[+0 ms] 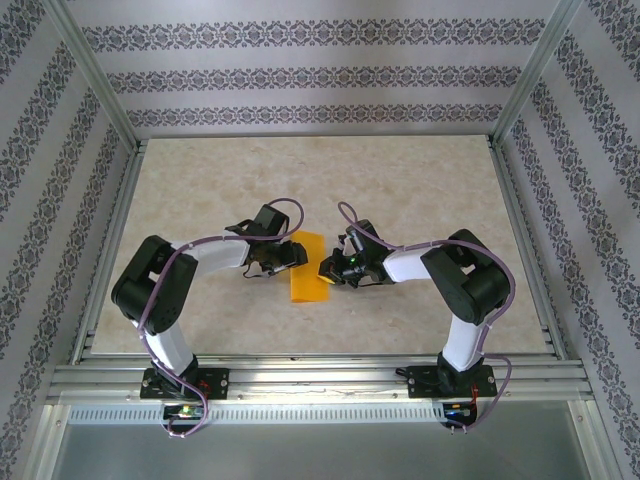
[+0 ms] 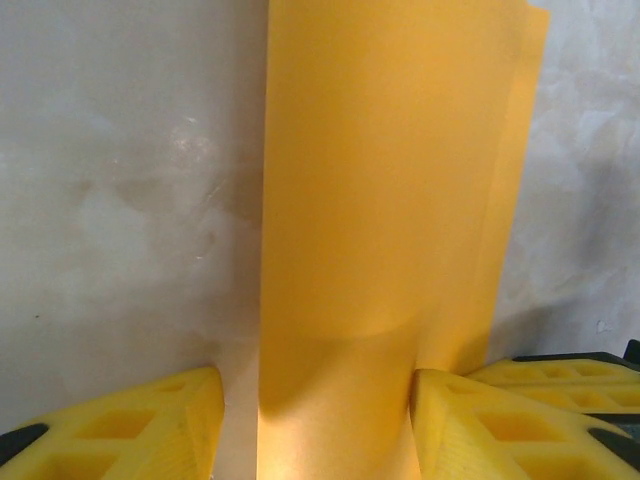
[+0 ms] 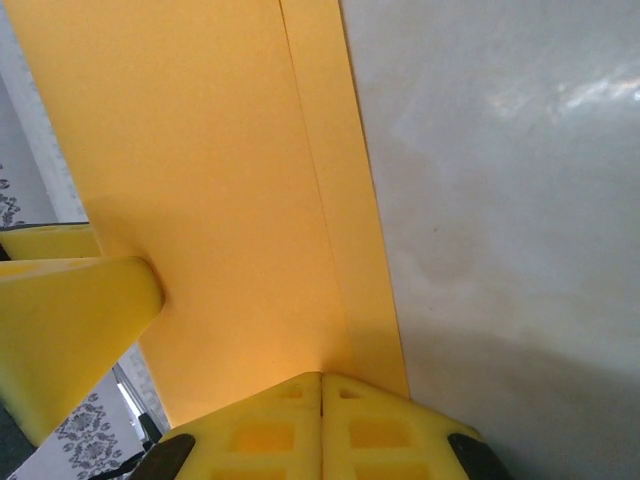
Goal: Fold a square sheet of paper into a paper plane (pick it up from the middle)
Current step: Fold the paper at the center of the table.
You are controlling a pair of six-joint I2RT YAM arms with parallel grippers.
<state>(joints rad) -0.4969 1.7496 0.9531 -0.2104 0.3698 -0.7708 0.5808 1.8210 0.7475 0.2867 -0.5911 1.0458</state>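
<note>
**A:** Where's your orange sheet (image 1: 306, 270)?

**B:** It's between your two sets of fingers, doubled over lengthwise, with its long edges slightly offset. The desk (image 1: 400, 190) lies beyond it.

**A:** Your right fingers (image 3: 320, 420)?

**B:** They're clenched together on the sheet's nearest edge.

**A:** And your left fingers (image 2: 140, 425)?

**B:** Those are released and about half open. The sheet runs forward out of the gap between them, and one tip sits right against its edge.
</note>
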